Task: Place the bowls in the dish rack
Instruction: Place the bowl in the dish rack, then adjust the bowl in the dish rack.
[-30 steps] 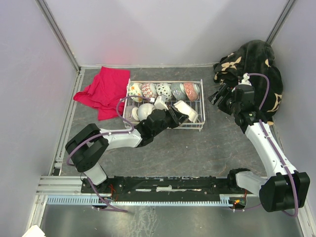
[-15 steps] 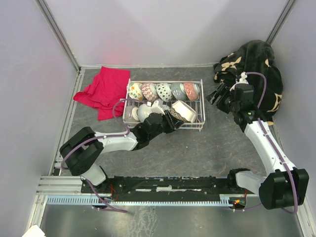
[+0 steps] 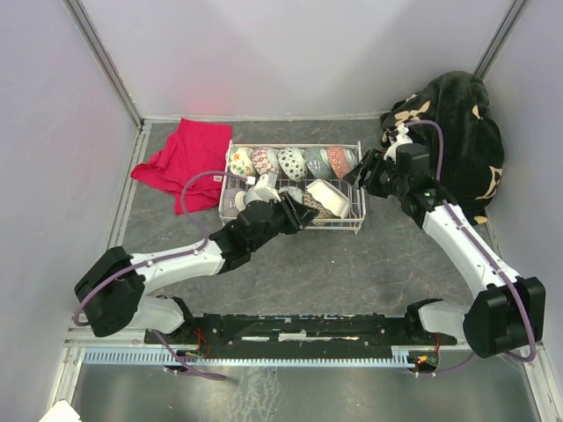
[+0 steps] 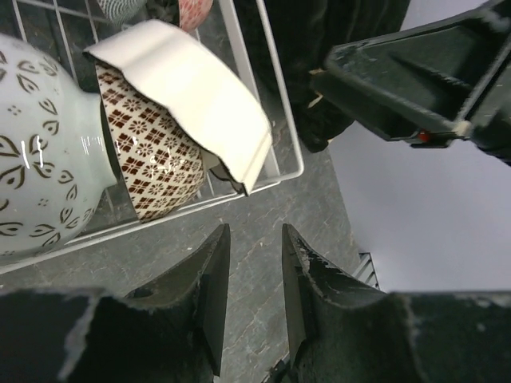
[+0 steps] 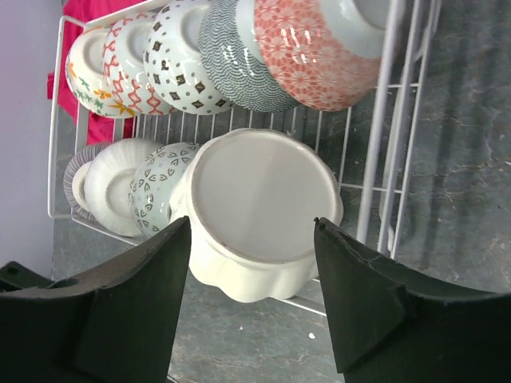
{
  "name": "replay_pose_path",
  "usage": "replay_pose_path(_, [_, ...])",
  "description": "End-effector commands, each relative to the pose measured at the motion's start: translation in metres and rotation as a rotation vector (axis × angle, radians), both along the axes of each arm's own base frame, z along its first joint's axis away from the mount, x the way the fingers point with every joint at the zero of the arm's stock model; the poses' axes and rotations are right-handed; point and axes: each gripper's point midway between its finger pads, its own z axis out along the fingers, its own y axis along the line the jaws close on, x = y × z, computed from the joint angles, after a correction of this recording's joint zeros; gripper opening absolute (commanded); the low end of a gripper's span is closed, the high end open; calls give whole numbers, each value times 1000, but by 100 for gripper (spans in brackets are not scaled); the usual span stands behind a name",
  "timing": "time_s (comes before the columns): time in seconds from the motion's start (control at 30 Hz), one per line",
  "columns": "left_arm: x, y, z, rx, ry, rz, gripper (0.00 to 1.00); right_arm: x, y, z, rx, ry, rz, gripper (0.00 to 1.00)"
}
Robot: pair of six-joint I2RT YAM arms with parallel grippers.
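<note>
dish rack [image 3: 295, 144]: long axis left-right | left claw [image 4: 254, 233] narrow, empty | right claw [image 5: 252, 223] wide, empty

Pale lilac-grey walls [image 3: 308, 53] close in at 9, 12 and 3 o'clock, with metal posts [image 3: 102, 57] slanting up the far corners. The tabletop [image 3: 352, 272] is dark, mottled grey. A red cloth [image 3: 180, 163] lies at 10 o'clock and a black patterned blanket [image 3: 462, 114] at 2. A ridged aluminium rail [image 3: 114, 332] runs along 6 o'clock. The light is soft and even.

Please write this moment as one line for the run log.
left gripper: open, empty, in front of dish rack | right gripper: open, over white bowl in rack | visible bowls: all in rack
</note>
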Motion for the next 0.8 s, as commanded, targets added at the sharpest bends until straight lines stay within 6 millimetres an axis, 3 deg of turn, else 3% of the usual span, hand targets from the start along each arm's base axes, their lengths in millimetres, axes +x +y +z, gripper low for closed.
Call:
replay_pose_path(0.0, [3,16,28,38,-107,43,39,9,18,23,-45,-82,72,69])
replay_pose_path(0.3, [27,8,36,117,-150,91,31,11,37,8,-115,-49,128,58])
replay_pose_path(0.47, [44,11,45,165,-175,145,27,11,41,1,-144,-30,138,57])
replay_pose_path(0.77, [84,25,52,224,-192,227,26,4,34,-1,-186,-16,108,54])
